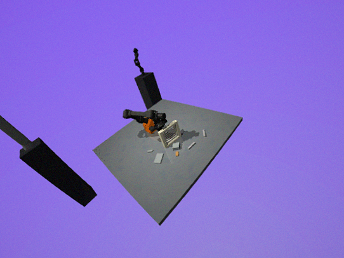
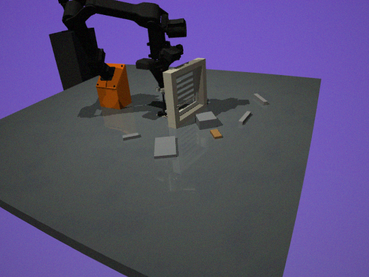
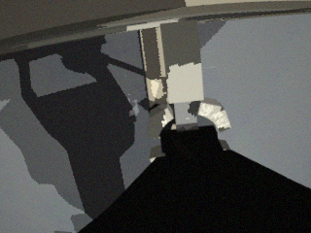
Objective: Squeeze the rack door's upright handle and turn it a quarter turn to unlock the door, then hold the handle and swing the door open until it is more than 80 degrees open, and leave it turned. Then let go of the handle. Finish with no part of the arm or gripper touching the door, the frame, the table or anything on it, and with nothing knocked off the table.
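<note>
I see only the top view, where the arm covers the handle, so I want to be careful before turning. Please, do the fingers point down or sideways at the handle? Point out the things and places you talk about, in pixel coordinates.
Observer: In the exterior view, the gripper (image 2: pixel 161 84) (image 3: pixel 193 163) points down at the upright handle (image 2: pixel 163 103) (image 3: pixel 190 137).

Operator: Thank you. And is there a gap between fingers and handle?

Observer: The wrist view shows none that I can make out; they look shut on it.

Operator: What is between handle and door?

Observer: The wrist view shows a pale bracket (image 3: pixel 186 83) reaching from the door side (image 3: pixel 243 6) toward the handle.
</note>
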`<state>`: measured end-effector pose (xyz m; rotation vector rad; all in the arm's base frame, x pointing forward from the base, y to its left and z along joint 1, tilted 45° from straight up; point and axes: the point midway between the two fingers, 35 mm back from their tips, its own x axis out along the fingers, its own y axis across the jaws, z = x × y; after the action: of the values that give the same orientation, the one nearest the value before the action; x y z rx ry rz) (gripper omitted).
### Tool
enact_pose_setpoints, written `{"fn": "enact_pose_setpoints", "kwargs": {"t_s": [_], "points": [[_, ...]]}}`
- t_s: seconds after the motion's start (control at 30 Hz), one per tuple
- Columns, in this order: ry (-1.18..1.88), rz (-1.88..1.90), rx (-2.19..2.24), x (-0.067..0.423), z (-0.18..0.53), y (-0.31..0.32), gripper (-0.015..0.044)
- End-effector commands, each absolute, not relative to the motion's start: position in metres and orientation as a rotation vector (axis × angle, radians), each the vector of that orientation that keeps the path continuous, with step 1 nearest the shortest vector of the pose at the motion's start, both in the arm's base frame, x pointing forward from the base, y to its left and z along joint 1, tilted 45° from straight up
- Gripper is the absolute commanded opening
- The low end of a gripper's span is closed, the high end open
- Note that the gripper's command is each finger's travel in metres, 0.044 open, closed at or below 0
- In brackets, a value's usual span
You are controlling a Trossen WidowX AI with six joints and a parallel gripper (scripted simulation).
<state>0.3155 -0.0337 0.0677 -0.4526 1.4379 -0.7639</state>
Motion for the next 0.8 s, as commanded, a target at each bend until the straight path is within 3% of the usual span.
{"fn": "enact_pose_setpoints", "kwargs": {"t_s": [0.0, 0.33, 0.77], "points": [[1.440, -0.762, -0.457, 0.3150, 0.0673, -0.0340, 0.0049], [1.425, -0.784, -0.432, 0.3150, 0.0673, -0.0340, 0.0014], [1.100, -1.176, 0.056, 0.3150, 0.0673, -0.0341, 0.0014]]}}
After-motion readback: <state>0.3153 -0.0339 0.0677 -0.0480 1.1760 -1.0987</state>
